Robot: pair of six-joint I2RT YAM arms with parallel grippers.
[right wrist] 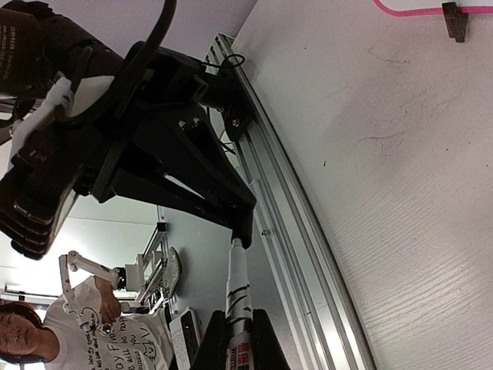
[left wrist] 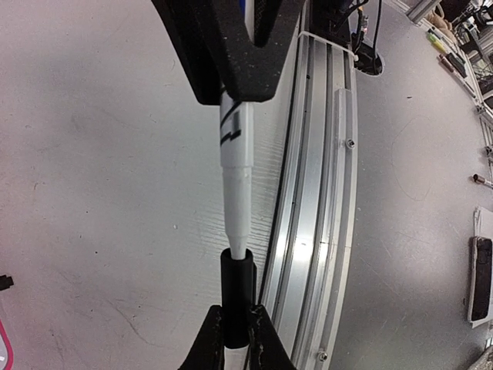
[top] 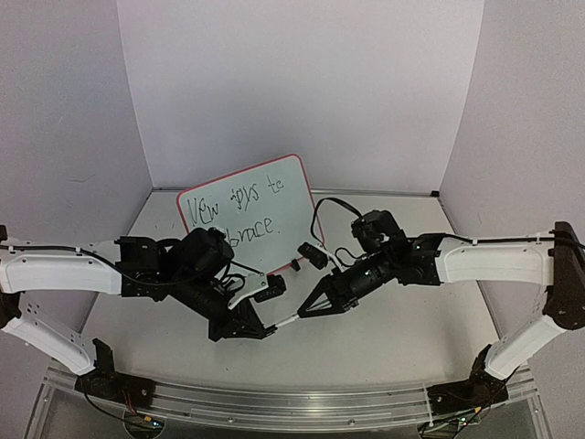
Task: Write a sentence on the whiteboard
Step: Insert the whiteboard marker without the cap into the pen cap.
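The whiteboard (top: 265, 197) stands tilted at the back centre, and its pink rim also shows in the right wrist view (right wrist: 416, 11). The sentence (top: 234, 213) runs across it in two black handwritten lines. My left gripper (top: 263, 329) is shut on the marker's black cap (left wrist: 237, 297). My right gripper (top: 307, 311) is shut on the white marker (right wrist: 239, 297). The marker's tip end sits in the cap's mouth, low over the table in front of the board. In the left wrist view the marker (left wrist: 236, 177) runs from the right gripper's fingers (left wrist: 231, 54) down into the cap.
An aluminium rail (top: 292, 402) runs along the table's near edge, close under the two grippers (left wrist: 316, 193). Beyond the edge, a person in a white shirt (right wrist: 54, 335) shows in the right wrist view. A black foot (right wrist: 456, 19) of the board rests on the table.
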